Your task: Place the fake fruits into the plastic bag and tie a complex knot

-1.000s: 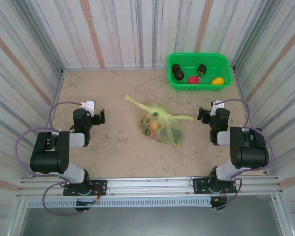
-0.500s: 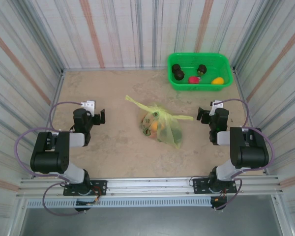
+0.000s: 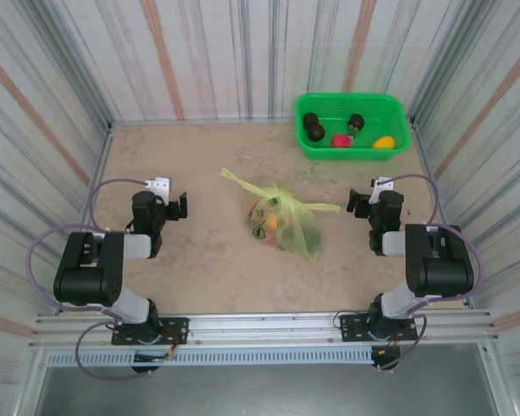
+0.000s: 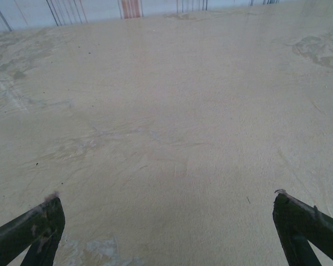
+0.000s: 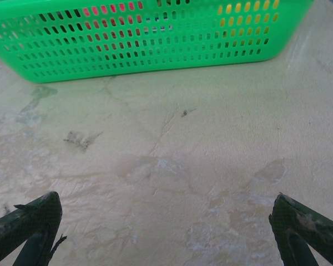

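Left gripper hangs over bare table with its jaws spread wide and nothing in them, well apart from the plastic bag. The bag lies mid-table, slumped on its side, with some fake fruits inside and its handle loops flopped out to either side.

My worry: that film looks thin and limp. Pinching a single layer could drag the whole bag and roll fruit back out. The loops could also slip while the knot is cinched.

Right gripper is wide open and empty too, near the bag's right loop. Behind it, the green basket holds five more fruits. They're glossy, so they might squirt out of the fingers.

Room-wise, there's plenty of open table on the left and in front. The striped walls hem in the sides and back. The basket sits in the back right corner, so reaching it looks cramped.
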`<move>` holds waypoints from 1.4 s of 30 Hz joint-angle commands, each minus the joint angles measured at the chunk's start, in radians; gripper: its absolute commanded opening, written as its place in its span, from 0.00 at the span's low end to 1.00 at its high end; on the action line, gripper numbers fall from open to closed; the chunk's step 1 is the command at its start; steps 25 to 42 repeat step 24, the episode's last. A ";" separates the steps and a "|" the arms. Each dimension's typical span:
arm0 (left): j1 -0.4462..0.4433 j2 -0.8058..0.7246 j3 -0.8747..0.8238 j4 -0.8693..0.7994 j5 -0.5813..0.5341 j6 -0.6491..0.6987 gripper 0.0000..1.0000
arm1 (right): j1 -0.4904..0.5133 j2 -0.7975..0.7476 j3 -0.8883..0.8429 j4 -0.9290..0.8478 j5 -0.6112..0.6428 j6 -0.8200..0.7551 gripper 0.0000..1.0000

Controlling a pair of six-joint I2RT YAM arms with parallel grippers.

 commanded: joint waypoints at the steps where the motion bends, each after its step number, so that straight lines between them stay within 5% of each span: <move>1: 0.011 -0.010 -0.004 0.013 -0.004 0.001 0.99 | -0.003 -0.004 0.006 0.009 0.008 -0.011 0.99; 42: 0.019 -0.011 0.001 0.005 0.017 -0.001 0.99 | -0.003 -0.005 0.006 0.009 0.006 -0.010 0.99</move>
